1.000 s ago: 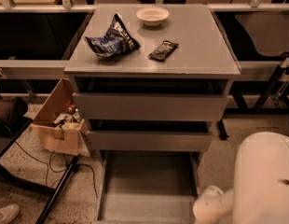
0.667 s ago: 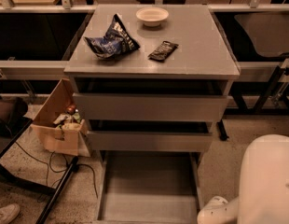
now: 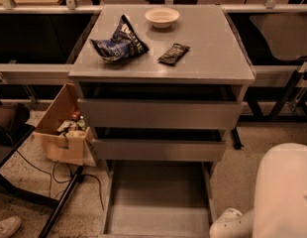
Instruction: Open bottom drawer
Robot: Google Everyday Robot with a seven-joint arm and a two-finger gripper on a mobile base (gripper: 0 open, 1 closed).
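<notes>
Camera view: the arm (image 3: 227,223), low at the bottom edge, sits about as high as a second ago; whether the gripper is open or closed cannot be told. Just left of it, the bottom drawer (image 3: 158,202) remains pulled out, a plain shallow grey tray at floor level beneath the cabinet's (image 3: 208,58) two upper drawers (image 3: 158,114).

Matt bottom drawer (image 3: 158,202); smooth arm (image 3: 227,224) lower right

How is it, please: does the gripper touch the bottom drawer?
Cannot tell. The camera view shows the arm low beside the right front corner of the bottom drawer; any contact lies out of frame.
</notes>
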